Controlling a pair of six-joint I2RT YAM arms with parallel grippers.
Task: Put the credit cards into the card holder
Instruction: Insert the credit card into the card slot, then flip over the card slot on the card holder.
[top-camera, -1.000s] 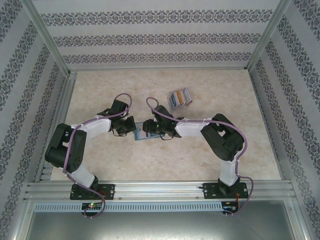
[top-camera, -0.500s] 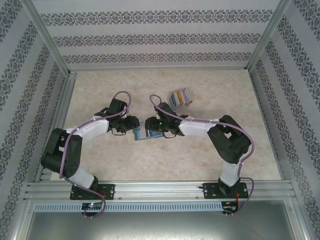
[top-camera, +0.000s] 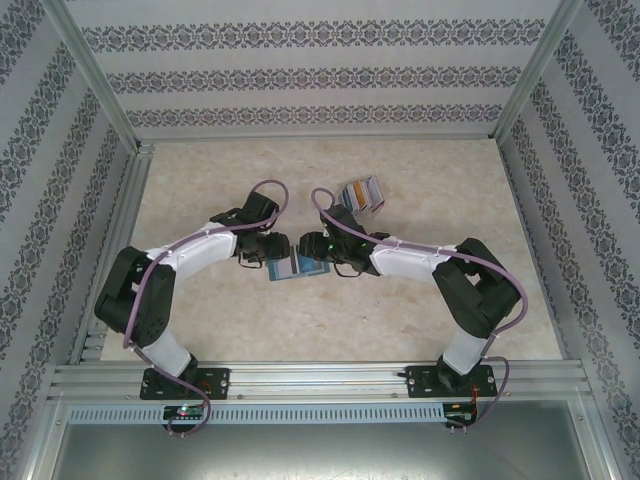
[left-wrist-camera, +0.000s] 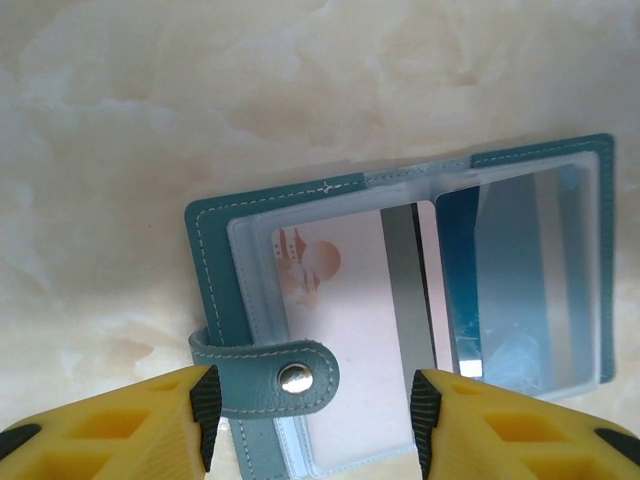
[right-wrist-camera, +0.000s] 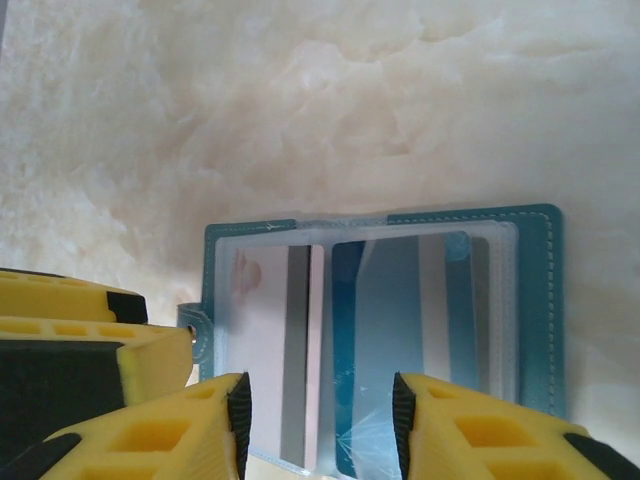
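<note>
The card holder lies spread open on the worktop, about midway between its left and right edges and a little nearer the near edge. Its clear sleeves face up and its snap stud sits on the strap at the left side. A pale card with a dark stripe and a blue card appear to sit in the sleeves. The credit cards lie fanned toward the far edge, right of centre and well apart from the holder.

The left gripper hangs over the holder's left part and the right gripper over its right part. Each has its jaws wide apart with nothing between them. From the wrist cameras I cannot tell whether either one touches the cover.

To my eye the holder is ready and the next job is seating a card already in it. One arm would do well to press the cover down near the strap, clear of the sleeve mouths, so the holder neither folds nor skates. The other should take that card by its edges and feed it in level with its sleeve, since a tilted corner could catch the plastic.
</note>
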